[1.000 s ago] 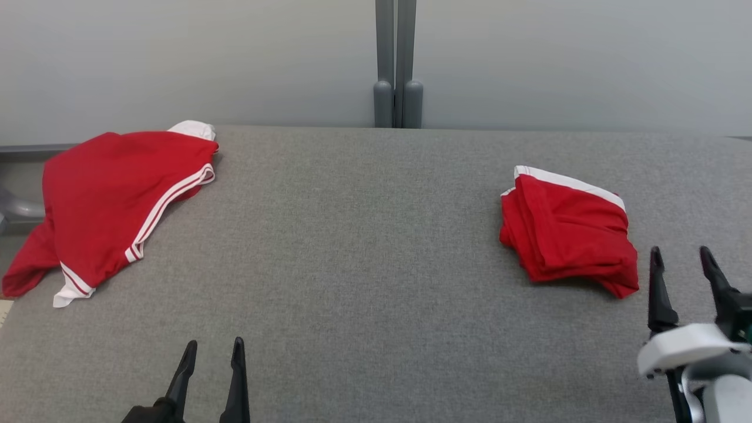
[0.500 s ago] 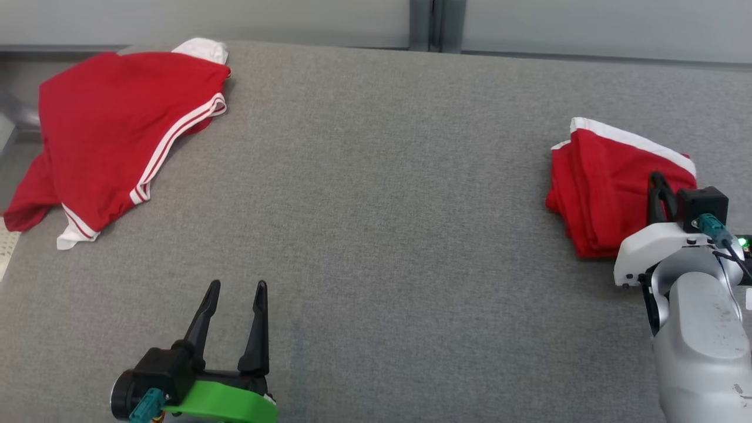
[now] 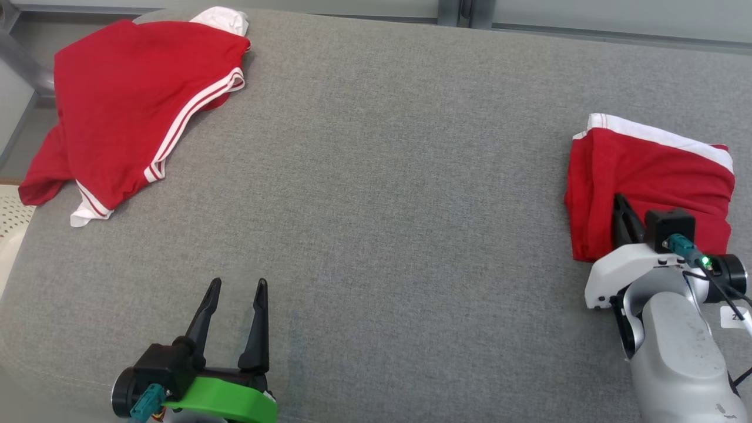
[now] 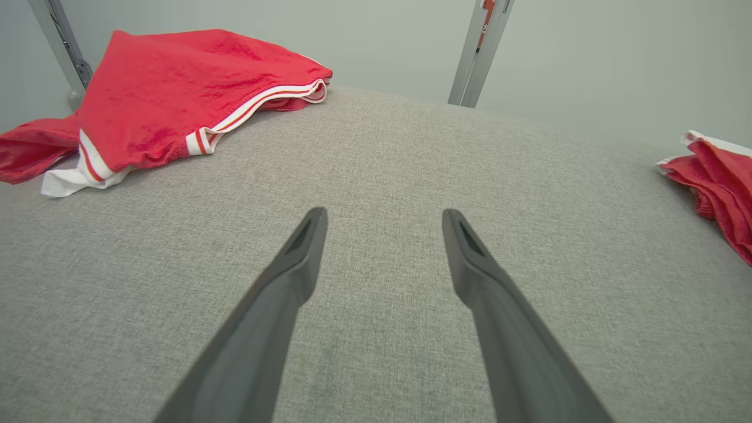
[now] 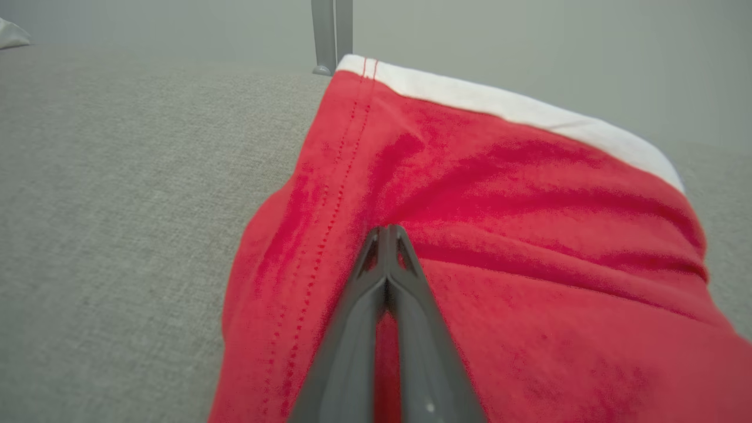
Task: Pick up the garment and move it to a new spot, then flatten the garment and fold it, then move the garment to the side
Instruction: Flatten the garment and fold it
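The folded red garment (image 3: 658, 176) is lying at the right side of the grey cloth surface (image 3: 382, 205), its white band (image 3: 664, 136) running along the far edge. The right gripper (image 3: 618, 203) is reaching over the garment's near edge, with its fingers pointing toward the far side. In the right wrist view the right gripper (image 5: 388, 230) is showing both fingers clenched together, tips pressing into the top layer of the folded red garment (image 5: 499, 205), and a sliver of red cloth is showing through the gap between the fingers lower down, but it is not pinching the fabric. The left gripper (image 3: 238, 285) is hovering over bare surface at the near left, released, its fingers standing well apart and touching nothing; the left wrist view is showing the left gripper (image 4: 385, 217) with grey cloth between its fingers. A second red garment (image 3: 129, 100) with white stripes is lying loosely spread at the far left corner, one end hanging over the left edge
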